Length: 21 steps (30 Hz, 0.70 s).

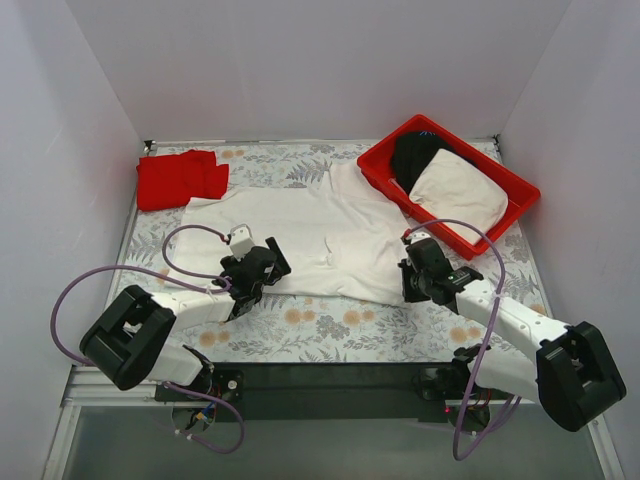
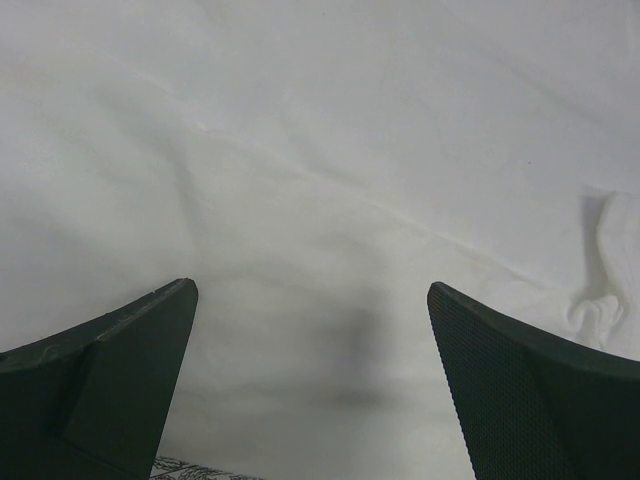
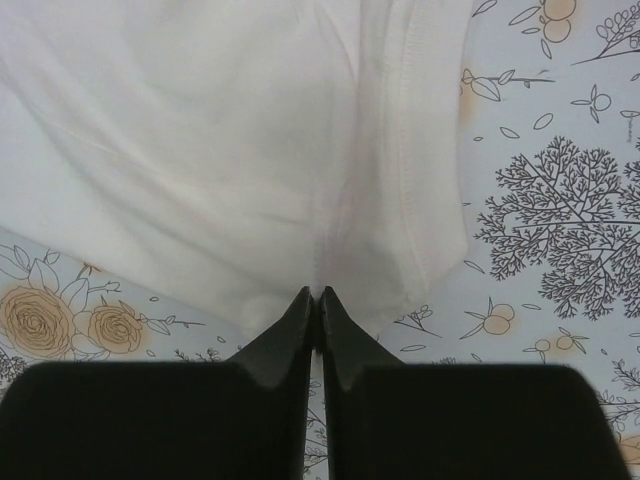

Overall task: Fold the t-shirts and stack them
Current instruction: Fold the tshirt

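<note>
white tee: soft white cloth t-shirt (image 1: 310, 235), spread out mid-table, a bit wrinkly
red tee: bright red cloth t-shirt (image 1: 180, 178), folded into a rough rectangle at 10 o'clock
left gripper (image 2: 310, 290): jaws spread wide over the white cloth, holding nothing
right gripper (image 3: 318, 292): jaws clenched, pinching the white tee's stitched hem at 4 o'clock
tray: rigid rectangular red plastic tray (image 1: 527, 190) at 2 o'clock, with a black garment (image 1: 415, 155) and an off-white garment (image 1: 458, 190) in it
table: floral-print cover (image 1: 330, 325)

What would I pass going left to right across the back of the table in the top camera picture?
Folded red t-shirt → spread-out white t-shirt → red tray, with a black garment and then an off-white garment inside it.
</note>
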Each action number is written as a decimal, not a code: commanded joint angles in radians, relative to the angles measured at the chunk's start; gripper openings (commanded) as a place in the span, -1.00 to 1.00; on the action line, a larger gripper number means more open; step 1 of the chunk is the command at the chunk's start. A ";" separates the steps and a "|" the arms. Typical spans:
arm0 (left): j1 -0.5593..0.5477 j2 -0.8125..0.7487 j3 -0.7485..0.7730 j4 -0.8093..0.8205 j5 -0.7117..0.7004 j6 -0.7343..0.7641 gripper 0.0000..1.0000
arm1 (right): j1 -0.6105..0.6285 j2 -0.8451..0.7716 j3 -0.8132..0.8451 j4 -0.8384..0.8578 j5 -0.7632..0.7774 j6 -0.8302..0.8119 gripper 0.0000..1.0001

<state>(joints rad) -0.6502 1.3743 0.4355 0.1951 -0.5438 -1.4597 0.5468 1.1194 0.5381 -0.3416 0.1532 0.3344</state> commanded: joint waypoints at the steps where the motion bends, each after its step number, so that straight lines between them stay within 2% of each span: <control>1: -0.009 -0.006 -0.034 -0.080 0.008 -0.024 0.86 | -0.015 -0.024 -0.012 -0.003 0.011 -0.005 -0.97; 7: -0.009 -0.024 -0.041 -0.097 -0.001 -0.028 0.87 | -0.034 -0.029 0.009 -0.025 0.013 -0.018 -0.97; 13: -0.009 -0.049 -0.049 -0.109 -0.004 -0.044 0.87 | -0.039 0.042 0.074 -0.066 0.031 -0.031 -0.97; 18: -0.009 -0.063 -0.049 -0.121 -0.018 -0.056 0.86 | -0.039 0.071 0.125 -0.134 0.100 -0.026 -0.97; 21: -0.009 -0.076 -0.034 -0.132 -0.030 -0.053 0.87 | -0.041 0.054 0.154 -0.194 0.166 -0.023 -0.62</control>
<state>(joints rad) -0.6559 1.3212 0.4133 0.1547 -0.5438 -1.4998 0.5144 1.1915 0.6342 -0.4572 0.2207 0.3145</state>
